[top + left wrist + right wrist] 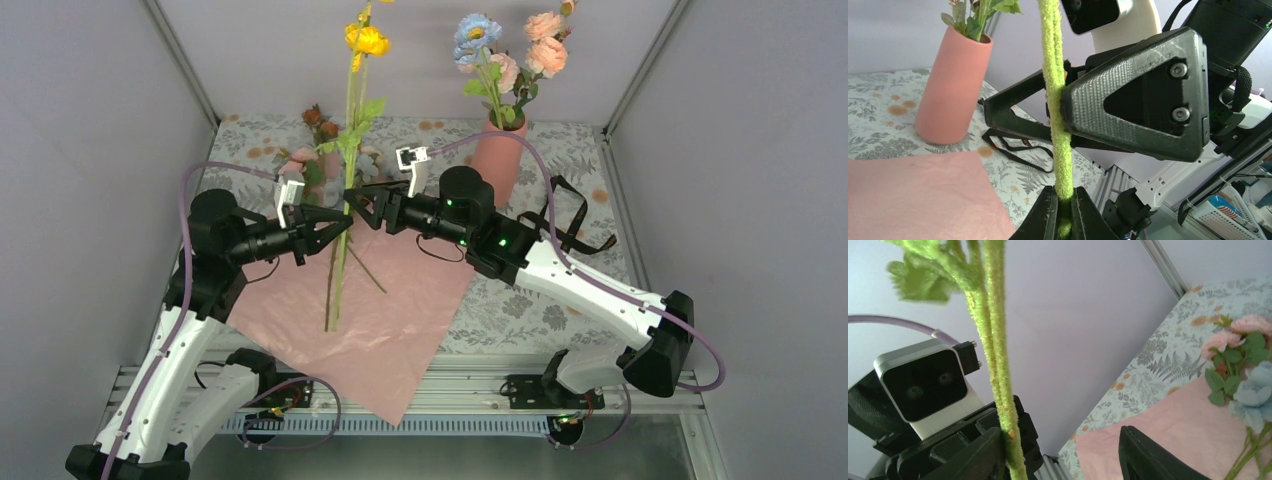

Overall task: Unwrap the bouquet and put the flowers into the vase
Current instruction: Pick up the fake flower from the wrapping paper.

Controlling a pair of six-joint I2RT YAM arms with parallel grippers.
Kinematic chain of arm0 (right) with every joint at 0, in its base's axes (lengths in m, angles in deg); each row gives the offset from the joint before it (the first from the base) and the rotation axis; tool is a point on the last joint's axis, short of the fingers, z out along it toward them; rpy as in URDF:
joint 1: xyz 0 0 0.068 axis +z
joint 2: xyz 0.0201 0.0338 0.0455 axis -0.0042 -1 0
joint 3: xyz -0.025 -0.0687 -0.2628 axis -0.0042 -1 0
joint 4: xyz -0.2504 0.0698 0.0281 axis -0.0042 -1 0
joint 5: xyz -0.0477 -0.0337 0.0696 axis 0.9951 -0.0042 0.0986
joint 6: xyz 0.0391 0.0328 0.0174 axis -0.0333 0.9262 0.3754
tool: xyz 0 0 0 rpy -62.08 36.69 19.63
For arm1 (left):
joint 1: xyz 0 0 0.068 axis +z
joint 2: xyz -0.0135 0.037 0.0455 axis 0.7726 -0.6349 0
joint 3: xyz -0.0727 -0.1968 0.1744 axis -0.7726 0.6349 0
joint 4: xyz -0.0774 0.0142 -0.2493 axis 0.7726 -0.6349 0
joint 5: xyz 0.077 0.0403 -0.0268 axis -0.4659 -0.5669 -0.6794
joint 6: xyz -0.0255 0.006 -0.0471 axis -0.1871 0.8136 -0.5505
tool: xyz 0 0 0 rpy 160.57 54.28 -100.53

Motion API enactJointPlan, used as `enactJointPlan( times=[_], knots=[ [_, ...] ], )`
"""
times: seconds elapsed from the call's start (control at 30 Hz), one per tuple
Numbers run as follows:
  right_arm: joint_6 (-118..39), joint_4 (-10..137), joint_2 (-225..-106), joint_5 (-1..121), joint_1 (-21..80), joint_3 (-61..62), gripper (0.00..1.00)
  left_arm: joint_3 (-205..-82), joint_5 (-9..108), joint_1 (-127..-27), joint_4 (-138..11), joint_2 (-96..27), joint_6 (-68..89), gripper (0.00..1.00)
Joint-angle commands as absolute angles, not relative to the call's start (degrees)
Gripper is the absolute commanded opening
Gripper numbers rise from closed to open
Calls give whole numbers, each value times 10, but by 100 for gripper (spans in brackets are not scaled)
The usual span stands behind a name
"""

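Note:
My left gripper (343, 222) (1063, 207) is shut on the fuzzy green stem (1055, 100) of a yellow flower (367, 40), holding it upright above the pink wrapping sheet (380, 320). My right gripper (353, 200) (1060, 457) is open around the same stem (998, 365) just above the left grip. The stem lies against one of its fingers (973, 457); the other finger (1143, 455) stands well apart. The salmon vase (497, 155) (950, 95) stands at the back right with blue and pink flowers (505, 55) in it. More flowers (310, 160) (1243, 370) of the unwrapped bouquet lie at the sheet's far edge.
A black strap (575, 225) lies on the floral tablecloth (560, 300) right of the right arm. White enclosure walls and corner posts (180, 60) close in the back and sides. The sheet's near corner hangs over the front rail (450, 395).

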State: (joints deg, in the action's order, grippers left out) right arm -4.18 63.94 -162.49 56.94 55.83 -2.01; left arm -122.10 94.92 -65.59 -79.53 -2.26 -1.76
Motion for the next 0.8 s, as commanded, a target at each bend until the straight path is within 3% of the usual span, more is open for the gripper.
enactJointPlan(
  times=[0.0,0.13,0.53,0.77],
  knots=[
    [-41,661,-1627,590,563,-4,52,-1218,984,-659,-777,-11,-20,2],
    [-40,659,-1625,590,563,-7,44,-1215,987,-659,-766,-12,-26,2],
    [-57,660,-1636,563,563,6,44,-1207,990,-662,-760,-18,-26,2],
    [-79,661,-1639,544,563,6,11,-1200,999,-663,-757,-20,-23,2]
  ],
)
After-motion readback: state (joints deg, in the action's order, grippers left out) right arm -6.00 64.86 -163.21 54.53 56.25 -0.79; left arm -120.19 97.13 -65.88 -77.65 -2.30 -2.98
